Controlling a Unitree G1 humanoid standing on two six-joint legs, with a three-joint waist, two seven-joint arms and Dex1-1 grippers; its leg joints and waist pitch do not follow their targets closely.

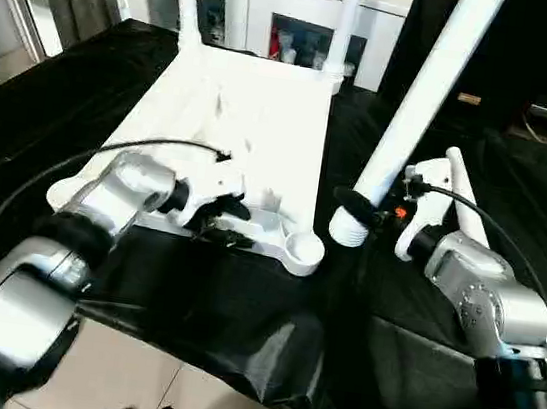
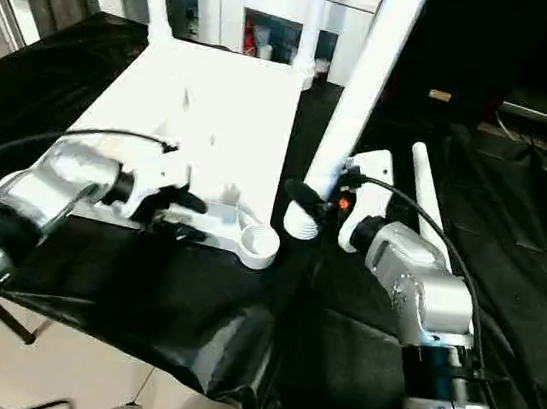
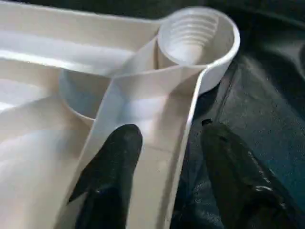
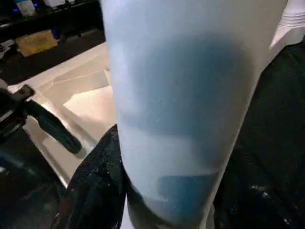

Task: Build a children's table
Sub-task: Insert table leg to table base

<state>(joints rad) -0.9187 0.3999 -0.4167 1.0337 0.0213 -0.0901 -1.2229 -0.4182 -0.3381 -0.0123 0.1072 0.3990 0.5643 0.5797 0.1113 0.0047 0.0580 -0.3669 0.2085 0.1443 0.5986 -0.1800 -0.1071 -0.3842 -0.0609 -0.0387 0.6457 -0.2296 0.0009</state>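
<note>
Tabletop [image 1: 254,121] lay upside down on black sheeting [image 1: 239,311], two legs [image 1: 344,22] standing in its far sockets. Left gripper [image 3: 162,157] straddled the near rim beside the empty near-right socket [image 1: 304,252], one finger inside, one outside, not clamped. Right gripper [image 1: 358,212] clasped a third leg [image 1: 424,93], tilted, its threaded end just right of that socket. Fourth leg [image 1: 467,202] lay behind it.

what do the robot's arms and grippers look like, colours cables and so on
Both forearms are rounded, brushed silver metal shells with black joint bands. The left gripper and the right gripper each have a white plastic housing carrying two black fingers, which are smooth and tapered. A thin black cable loops over the left arm to its gripper; another runs along the right arm, beside a small orange mark.
</note>
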